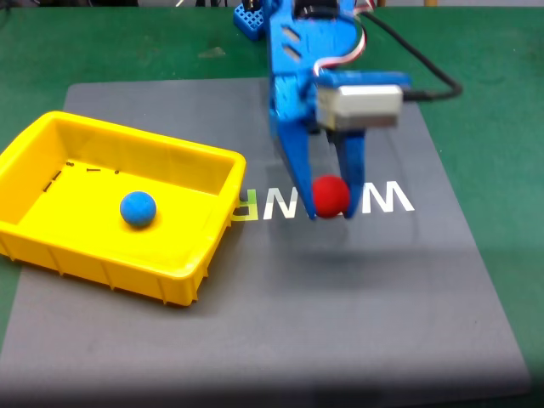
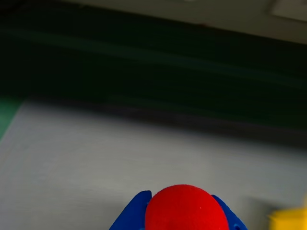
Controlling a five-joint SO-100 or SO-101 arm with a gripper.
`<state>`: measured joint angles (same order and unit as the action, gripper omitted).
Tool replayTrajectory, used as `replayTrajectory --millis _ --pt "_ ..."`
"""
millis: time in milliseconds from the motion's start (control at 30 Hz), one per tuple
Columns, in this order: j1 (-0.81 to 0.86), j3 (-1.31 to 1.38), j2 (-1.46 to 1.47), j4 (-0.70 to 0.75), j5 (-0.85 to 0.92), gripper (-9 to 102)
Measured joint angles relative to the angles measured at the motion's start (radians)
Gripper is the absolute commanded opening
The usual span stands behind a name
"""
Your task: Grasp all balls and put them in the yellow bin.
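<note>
The red ball (image 1: pixel 331 194) is clamped between the two blue fingers of my gripper (image 1: pixel 330 207), which hangs over the grey mat to the right of the yellow bin (image 1: pixel 223 228). In the wrist view the red ball (image 2: pixel 186 210) sits at the bottom edge between the blue fingertips (image 2: pixel 135 215) of the gripper (image 2: pixel 184 220). The blue ball (image 1: pixel 138 209) lies inside the yellow bin, near the middle of its floor. A corner of the yellow bin (image 2: pixel 288 219) shows at the lower right of the wrist view.
A grey mat (image 1: pixel 365 314) with white lettering (image 1: pixel 382 198) covers the green table (image 1: pixel 493 102). The arm's blue base (image 1: pixel 253 19) and a black cable (image 1: pixel 425 64) are at the back. Open mat lies in front of and to the right of the gripper.
</note>
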<state>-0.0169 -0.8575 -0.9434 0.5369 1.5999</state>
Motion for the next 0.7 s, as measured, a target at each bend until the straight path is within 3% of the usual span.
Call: replayTrajectory --millis 233,700 --pt "0.150 0.000 -0.152 0.115 -0.009 0" --pt "0.405 -0.158 -0.238 0.118 0.055 0"
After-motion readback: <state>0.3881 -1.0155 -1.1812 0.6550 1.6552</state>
